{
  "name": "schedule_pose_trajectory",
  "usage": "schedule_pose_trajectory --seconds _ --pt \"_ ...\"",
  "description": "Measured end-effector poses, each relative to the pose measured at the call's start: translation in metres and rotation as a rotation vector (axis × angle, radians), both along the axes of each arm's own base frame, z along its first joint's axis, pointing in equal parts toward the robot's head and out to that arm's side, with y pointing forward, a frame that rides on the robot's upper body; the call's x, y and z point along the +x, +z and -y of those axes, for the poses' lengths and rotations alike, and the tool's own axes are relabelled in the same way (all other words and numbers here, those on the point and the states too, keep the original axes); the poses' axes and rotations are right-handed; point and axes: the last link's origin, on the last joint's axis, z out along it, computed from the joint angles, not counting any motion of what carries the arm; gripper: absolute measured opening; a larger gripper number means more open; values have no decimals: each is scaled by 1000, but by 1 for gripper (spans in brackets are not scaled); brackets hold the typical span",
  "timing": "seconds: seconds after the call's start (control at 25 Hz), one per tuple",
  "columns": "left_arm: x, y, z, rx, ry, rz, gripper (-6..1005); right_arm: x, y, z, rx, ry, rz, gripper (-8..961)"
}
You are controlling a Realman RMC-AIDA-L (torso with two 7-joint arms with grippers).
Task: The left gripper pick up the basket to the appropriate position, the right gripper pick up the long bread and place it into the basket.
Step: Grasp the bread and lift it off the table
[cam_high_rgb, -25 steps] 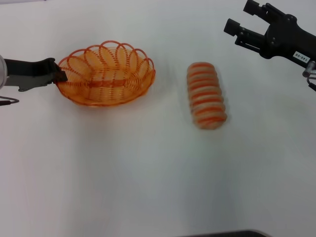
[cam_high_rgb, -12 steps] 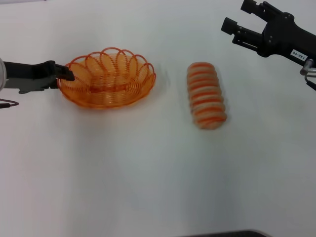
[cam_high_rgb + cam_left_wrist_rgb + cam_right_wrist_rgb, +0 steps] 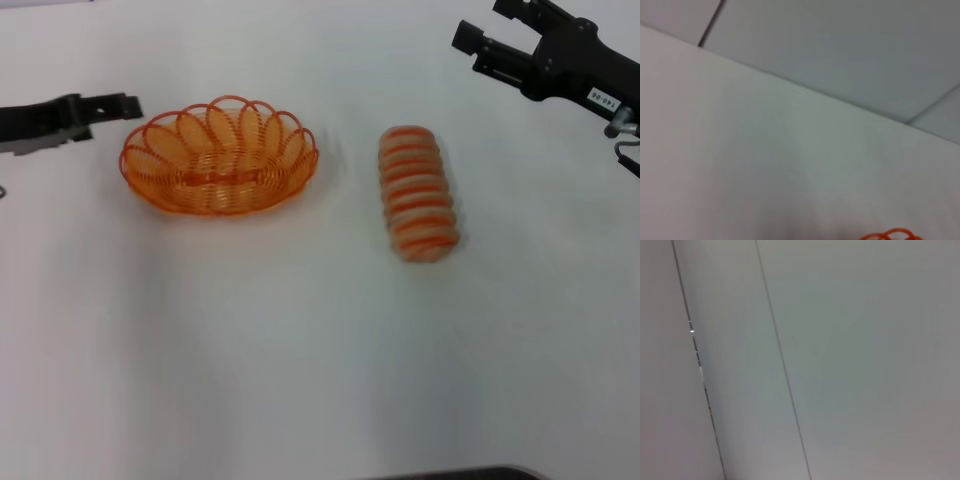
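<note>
Lying apart: one basket (image 3: 219,156), one long bread (image 3: 418,193); left claw (image 3: 128,104) wide and empty, right claw (image 3: 487,25) wide.

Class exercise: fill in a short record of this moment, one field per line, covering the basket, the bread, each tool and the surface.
basket: upright on the table, nothing inside
long bread: on the table to the right of the basket, apart from it
left tool: beside the basket's left rim, not touching
right tool: open, raised beyond the bread
table: white
</note>
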Motion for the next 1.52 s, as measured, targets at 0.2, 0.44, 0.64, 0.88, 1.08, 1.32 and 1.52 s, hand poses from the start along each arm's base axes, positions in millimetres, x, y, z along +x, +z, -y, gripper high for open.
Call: schedule_pose_trajectory --seconds 0.2,0.44,0.64,0.88,1.08,1.32,1.52 --pt "-22 23 9 94 -50 -27 881 -3 5 -7 -42 -42 -61 902" --pt "-30 40 37 192 -328 -18 900 -14 15 -18 -214 -99 -102 903" --pt "-29 43 68 215 -600 16 898 -23 28 -26 -393 -166 -91 903" --pt "-29 39 103 183 -802 24 894 -28 48 -43 -590 -366 -25 903" --pt "-33 28 121 140 -862 8 892 -40 54 -60 -708 -539 80 903" --pt "-40 25 135 144 -899 -29 892 -60 47 -76 -807 -756 240 903" --pt "-44 23 140 125 -921 -65 891 -83 35 -83 -846 -863 408 903"
